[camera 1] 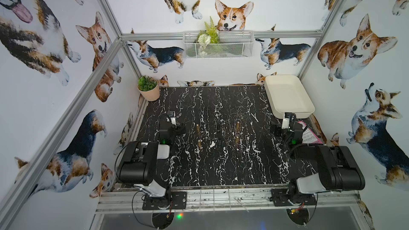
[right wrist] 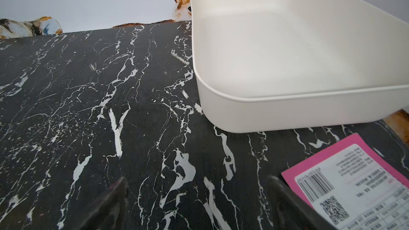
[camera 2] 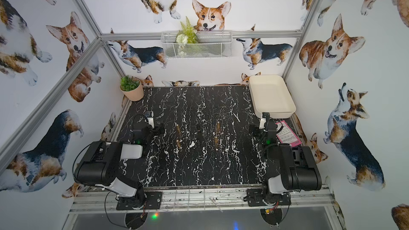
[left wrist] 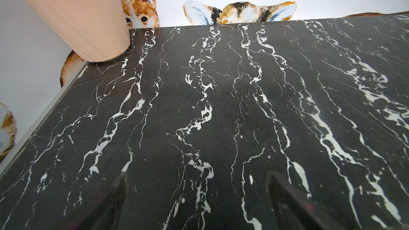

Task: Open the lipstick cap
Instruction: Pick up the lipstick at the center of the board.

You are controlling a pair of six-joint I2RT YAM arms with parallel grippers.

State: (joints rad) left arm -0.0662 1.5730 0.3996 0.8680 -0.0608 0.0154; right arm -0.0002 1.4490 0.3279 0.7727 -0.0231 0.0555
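Looks to be at the very start, with left fingers and right fingers spread apart and empty at opposite sides of the worktop, the lipsticks between them mid-worktop, untouched and seemingly capped, leaving reach, grip and pull to do.

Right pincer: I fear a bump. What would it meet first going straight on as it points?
Probably the near corner of the white tray, after bare marble table; the right pincer might just slip past, depth is unclear.
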